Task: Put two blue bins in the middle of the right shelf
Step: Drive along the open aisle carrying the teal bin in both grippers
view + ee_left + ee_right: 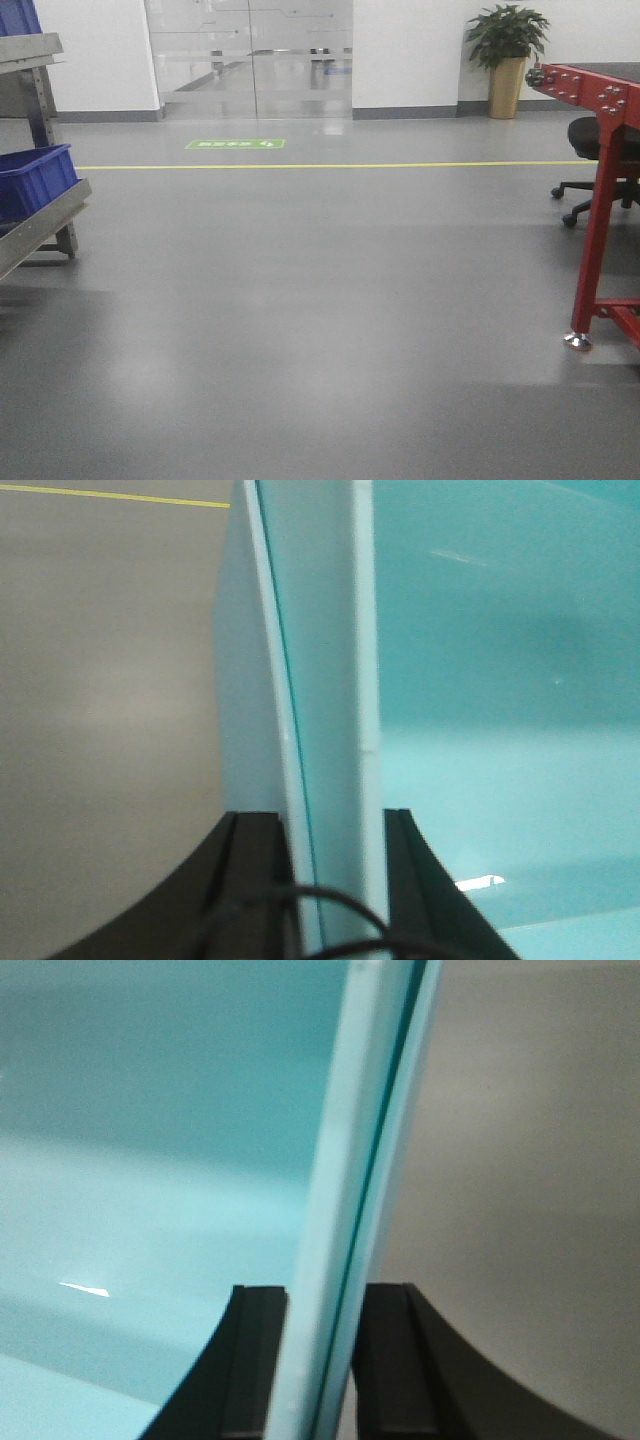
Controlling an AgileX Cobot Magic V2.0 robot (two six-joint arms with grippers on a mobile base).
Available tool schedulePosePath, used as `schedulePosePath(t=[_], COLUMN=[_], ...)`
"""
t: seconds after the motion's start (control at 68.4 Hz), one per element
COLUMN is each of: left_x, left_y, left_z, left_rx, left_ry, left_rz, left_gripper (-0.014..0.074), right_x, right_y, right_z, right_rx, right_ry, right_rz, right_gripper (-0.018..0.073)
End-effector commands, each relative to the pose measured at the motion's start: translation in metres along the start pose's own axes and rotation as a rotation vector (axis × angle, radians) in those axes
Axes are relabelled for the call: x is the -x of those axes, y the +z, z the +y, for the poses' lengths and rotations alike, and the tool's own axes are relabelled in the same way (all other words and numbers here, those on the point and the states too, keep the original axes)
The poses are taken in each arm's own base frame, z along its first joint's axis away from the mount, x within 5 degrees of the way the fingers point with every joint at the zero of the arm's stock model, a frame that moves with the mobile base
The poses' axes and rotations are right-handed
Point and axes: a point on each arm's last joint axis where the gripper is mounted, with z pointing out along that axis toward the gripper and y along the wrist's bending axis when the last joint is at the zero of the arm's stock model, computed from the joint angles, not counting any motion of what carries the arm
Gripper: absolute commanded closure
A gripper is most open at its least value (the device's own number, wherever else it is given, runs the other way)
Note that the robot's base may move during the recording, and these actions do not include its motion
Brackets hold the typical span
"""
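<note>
1. Blue bin [480, 680], held by both arms; in the wrist views it looks pale turquoise, smooth and glossy, with a small white glint on its inner face; a thin dark seam runs along its wall.
2. Left gripper [325, 825]: its black fingers [250, 880] are closed to a narrow gap with one side wall pinched between them; grey floor [100, 730] lies to the left of that wall and the bin's hollow to the right.
3. Right gripper [322, 1295]: clamped just as narrowly on the opposite wall of the bin [150, 1160]; here the hollow is on the left.
4. The front view does not show the held bin; at its left edge a darker blue bin [35, 180] sits on a tilted metal rack [45, 222]; the corner of another bin [18, 15] shows on the tier above.
5. Far across the floor a yellow line [330, 165] runs left to right; a red frame [603, 200] stands at the right.
</note>
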Motion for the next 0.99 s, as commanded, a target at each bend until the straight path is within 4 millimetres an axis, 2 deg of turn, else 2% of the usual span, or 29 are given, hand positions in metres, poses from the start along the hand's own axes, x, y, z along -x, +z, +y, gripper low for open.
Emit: schedulePosePath(t=[0.0, 0.979], left_x=[0.0188, 0.0188], left_y=[-0.0189, -0.0189], left_z=[-0.0073, -0.0073], left_rx=[-0.060, -0.060], left_ry=[-0.040, -0.040], left_rz=[-0.164, -0.164], left_gripper=[0.0707, 0.0707], right_x=[0.0079, 0.0079], right_y=[-0.0055, -0.0055], right_z=[0.0000, 0.0000], right_rx=[-0.002, -0.002], right_ry=[-0.028, -0.028], right_rz=[-0.077, -0.077], right_gripper=[0.0715, 0.0715])
